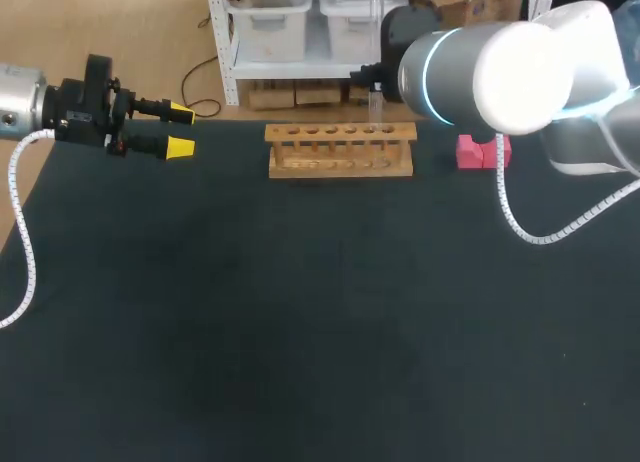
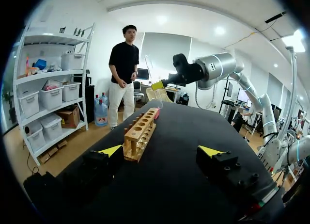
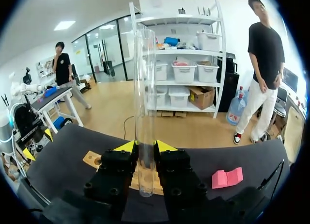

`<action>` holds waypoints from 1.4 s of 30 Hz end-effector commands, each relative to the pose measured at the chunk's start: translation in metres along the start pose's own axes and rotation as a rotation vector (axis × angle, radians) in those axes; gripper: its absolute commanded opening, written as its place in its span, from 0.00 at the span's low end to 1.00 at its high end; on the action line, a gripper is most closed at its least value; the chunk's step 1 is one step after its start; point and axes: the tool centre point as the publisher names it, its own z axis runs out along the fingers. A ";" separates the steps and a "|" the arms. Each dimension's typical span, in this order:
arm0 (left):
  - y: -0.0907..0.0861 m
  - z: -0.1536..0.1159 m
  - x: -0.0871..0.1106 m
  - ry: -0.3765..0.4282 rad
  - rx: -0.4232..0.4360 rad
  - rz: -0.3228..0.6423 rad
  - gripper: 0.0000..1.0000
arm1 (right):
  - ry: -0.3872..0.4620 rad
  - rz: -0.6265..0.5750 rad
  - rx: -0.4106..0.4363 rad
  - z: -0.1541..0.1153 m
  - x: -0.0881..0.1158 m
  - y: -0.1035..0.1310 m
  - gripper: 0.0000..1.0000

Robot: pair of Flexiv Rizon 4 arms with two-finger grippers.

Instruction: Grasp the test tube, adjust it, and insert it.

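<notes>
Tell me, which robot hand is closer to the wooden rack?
Right. The right gripper holds the glass tube over the right end of the rack; the left gripper is open, far off to its left.

Bright, even light falls from above; the matte black table top [image 1: 300,332] lies dull under it. The clear glass test tube [image 3: 144,88] between the right gripper's [image 3: 144,147] jaws carries pale streaks of glare.
</notes>
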 end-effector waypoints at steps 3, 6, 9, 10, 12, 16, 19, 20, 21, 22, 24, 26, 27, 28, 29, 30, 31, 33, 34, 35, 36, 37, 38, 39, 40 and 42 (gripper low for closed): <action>0.000 0.000 0.001 -0.003 0.000 0.003 1.00 | -0.479 -0.002 -0.011 0.010 0.003 -0.001 0.00; 0.000 0.000 0.001 -0.003 0.000 0.003 1.00 | -0.459 -0.002 -0.001 0.010 0.001 -0.002 0.00; 0.000 0.000 0.001 -0.003 0.000 0.003 1.00 | -0.459 -0.002 -0.001 0.010 0.001 -0.002 0.00; 0.000 0.000 0.001 -0.003 0.000 0.003 1.00 | -0.459 -0.002 -0.001 0.010 0.001 -0.002 0.00; 0.000 0.000 0.001 -0.003 0.000 0.003 1.00 | -0.459 -0.002 -0.001 0.010 0.001 -0.002 0.00; 0.000 0.000 0.001 -0.003 0.000 0.003 1.00 | -0.459 -0.002 -0.001 0.010 0.001 -0.002 0.00; 0.000 0.000 0.001 -0.003 0.000 0.003 1.00 | -0.459 -0.002 -0.001 0.010 0.001 -0.002 0.00; 0.000 0.000 0.001 -0.003 0.000 0.003 1.00 | -0.459 -0.002 -0.001 0.010 0.001 -0.002 0.00; 0.000 0.000 0.001 -0.003 0.000 0.003 1.00 | -0.459 -0.002 -0.001 0.010 0.001 -0.002 0.00; 0.000 0.000 0.001 -0.003 0.000 0.003 1.00 | -0.459 -0.002 -0.001 0.010 0.001 -0.002 0.00; 0.000 0.000 0.001 -0.003 0.000 0.003 1.00 | -0.459 -0.002 -0.001 0.010 0.001 -0.002 0.00; 0.000 0.000 0.001 -0.003 0.000 0.003 1.00 | -0.459 -0.002 -0.001 0.010 0.001 -0.002 0.00; 0.000 0.000 0.001 -0.003 0.000 0.003 1.00 | -0.459 -0.002 -0.001 0.010 0.001 -0.002 0.00; 0.000 0.000 0.001 -0.003 0.000 0.003 1.00 | -0.459 -0.002 -0.001 0.010 0.001 -0.002 0.00; 0.000 0.000 0.001 -0.003 0.000 0.003 1.00 | -0.459 -0.002 -0.001 0.010 0.001 -0.002 0.00; 0.000 0.000 0.001 -0.003 0.000 0.003 1.00 | -0.459 -0.002 -0.001 0.010 0.001 -0.002 0.00; 0.000 0.000 0.001 -0.003 0.000 0.003 1.00 | -0.459 -0.002 -0.001 0.010 0.001 -0.002 0.00; 0.000 0.000 0.001 -0.003 0.000 0.003 1.00 | -0.459 -0.002 -0.001 0.010 0.001 -0.002 0.00; 0.000 0.000 0.001 -0.003 0.000 0.003 1.00 | -0.459 -0.002 -0.001 0.010 0.001 -0.002 0.00; 0.000 0.000 0.001 -0.003 0.000 0.003 1.00 | -0.459 -0.002 -0.001 0.010 0.001 -0.002 0.00; 0.000 0.000 0.001 -0.003 0.000 0.003 1.00 | -0.459 -0.002 -0.001 0.010 0.001 -0.002 0.00; 0.000 0.000 0.001 -0.003 0.000 0.003 1.00 | -0.459 -0.002 -0.001 0.010 0.001 -0.002 0.00; 0.000 0.000 0.001 -0.003 0.000 0.003 1.00 | -0.458 -0.004 0.001 0.008 0.001 -0.002 0.00; 0.000 0.000 0.001 -0.003 0.000 0.003 1.00 | -0.455 -0.012 0.004 0.007 0.001 -0.003 0.00; 0.000 0.000 0.001 -0.003 0.000 0.003 1.00 | -0.453 -0.018 0.009 0.007 0.001 -0.003 0.00; 0.000 0.000 0.001 -0.003 0.000 0.003 1.00 | -0.450 -0.048 0.017 0.006 0.004 -0.004 0.00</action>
